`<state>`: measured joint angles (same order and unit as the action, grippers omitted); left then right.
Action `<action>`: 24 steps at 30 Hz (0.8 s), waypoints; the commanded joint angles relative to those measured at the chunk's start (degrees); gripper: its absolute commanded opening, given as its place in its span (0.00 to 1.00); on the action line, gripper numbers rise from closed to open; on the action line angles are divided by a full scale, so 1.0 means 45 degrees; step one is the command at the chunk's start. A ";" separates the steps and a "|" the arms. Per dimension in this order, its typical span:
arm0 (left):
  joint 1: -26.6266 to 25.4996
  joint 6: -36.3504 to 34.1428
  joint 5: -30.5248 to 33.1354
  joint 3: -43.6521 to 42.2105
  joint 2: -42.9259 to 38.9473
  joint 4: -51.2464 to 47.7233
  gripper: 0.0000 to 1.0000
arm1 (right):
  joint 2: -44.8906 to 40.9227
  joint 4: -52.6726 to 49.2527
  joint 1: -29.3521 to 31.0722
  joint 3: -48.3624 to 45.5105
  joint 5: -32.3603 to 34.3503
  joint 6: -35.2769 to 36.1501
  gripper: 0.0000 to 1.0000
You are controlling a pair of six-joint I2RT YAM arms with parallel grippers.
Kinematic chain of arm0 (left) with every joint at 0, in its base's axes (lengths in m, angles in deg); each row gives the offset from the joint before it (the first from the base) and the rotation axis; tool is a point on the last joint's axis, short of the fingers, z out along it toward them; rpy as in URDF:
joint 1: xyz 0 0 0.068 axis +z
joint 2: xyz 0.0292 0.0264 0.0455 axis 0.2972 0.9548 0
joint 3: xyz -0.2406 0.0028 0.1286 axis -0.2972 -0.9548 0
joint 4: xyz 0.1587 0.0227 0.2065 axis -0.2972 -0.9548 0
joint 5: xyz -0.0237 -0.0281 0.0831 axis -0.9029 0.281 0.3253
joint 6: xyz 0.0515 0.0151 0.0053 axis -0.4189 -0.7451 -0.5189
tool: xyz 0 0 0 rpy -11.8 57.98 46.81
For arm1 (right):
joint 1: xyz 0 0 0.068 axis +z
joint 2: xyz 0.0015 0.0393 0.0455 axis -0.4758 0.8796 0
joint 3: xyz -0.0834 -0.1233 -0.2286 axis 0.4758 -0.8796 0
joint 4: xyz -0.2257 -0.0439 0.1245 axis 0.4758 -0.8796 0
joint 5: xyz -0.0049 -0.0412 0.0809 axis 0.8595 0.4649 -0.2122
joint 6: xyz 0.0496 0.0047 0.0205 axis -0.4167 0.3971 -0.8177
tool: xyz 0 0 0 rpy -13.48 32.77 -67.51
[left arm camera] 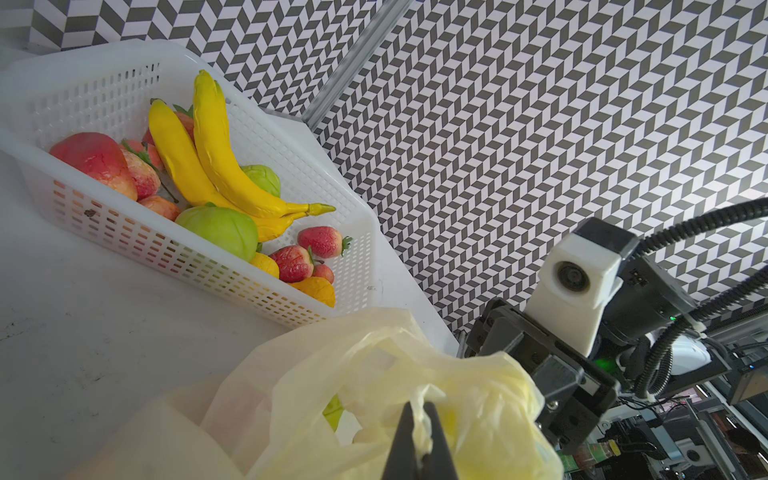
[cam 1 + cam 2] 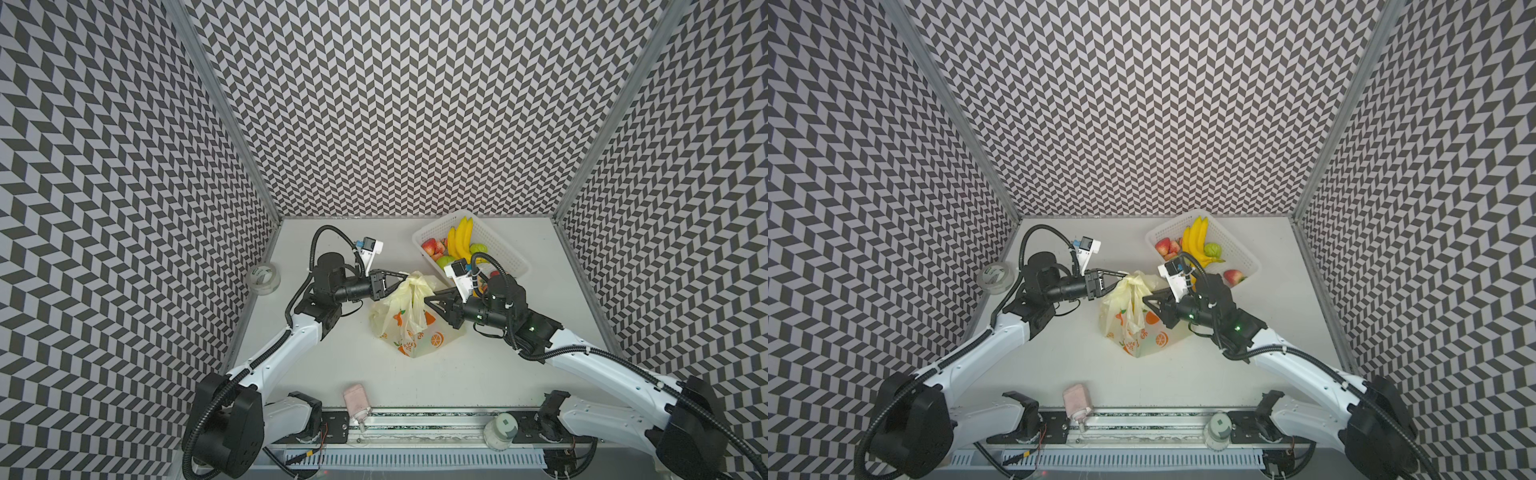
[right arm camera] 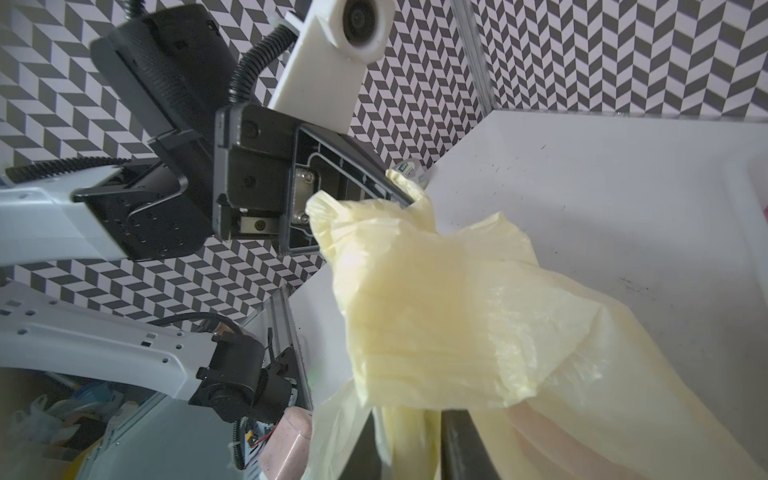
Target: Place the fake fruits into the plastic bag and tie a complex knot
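The plastic bag (image 2: 411, 328) is stood near the middle of the bench (image 2: 340, 361), just in front of the white basket (image 2: 513, 255) that is set at the far edge toward the right corner. Its pale handle strips (image 2: 415, 284) are drawn up and bunched between the two hands. The left hand (image 2: 403, 276) is closed narrow on one strip, as is seen in the left wrist view, where film is pinched between its fingers (image 1: 405, 440). The right hand (image 2: 427, 299) is closed on another fold of the bag's top. Loading is judged only partly done: a green shape (image 1: 332, 409) is glimpsed through the bag's mouth, yet many of the fake fruits (image 2: 457, 245) are left in the basket, bananas (image 1: 216, 158), green ones (image 1: 220, 228) and strawberries (image 1: 322, 241) among them. How many are bagged cannot be told. No finished knot can be made out; the tying is judged to be well under way, with the strips crossed and looped and their tightening left to be done
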<state>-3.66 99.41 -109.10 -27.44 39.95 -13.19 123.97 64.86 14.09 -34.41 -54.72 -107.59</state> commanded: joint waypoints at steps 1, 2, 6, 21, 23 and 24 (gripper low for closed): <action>-0.0051 -0.0384 0.0319 0.0190 -0.0157 -0.0048 0.00 | -0.0094 0.0553 -0.0065 0.0414 0.0446 0.0027 0.02; -0.0048 -0.0523 0.0533 0.0192 -0.0226 -0.0168 0.00 | -0.0169 0.0422 -0.0052 0.0409 0.0570 0.0076 0.00; -0.0013 -0.1082 0.1540 0.0190 -0.0553 -0.0579 0.00 | -0.0454 -0.0418 -0.0056 0.0485 0.0902 0.0397 0.00; 0.0289 -0.2485 0.4504 -0.0371 -0.1920 -0.0976 0.00 | -0.1343 -0.4050 -0.0050 0.0858 0.2053 0.1358 0.00; 0.0405 -0.2471 0.4660 -0.0469 -0.1972 -0.1018 0.00 | -0.1387 -0.4364 -0.0053 0.0838 0.2233 0.1429 0.00; 0.0451 -0.2466 0.4766 -0.0502 -0.2000 -0.1052 0.00 | -0.1387 -0.4520 -0.0062 0.0838 0.2336 0.1457 0.00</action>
<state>-3.20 89.40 -92.42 -28.86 32.21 -18.02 119.03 48.62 14.09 -31.74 -46.87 -102.19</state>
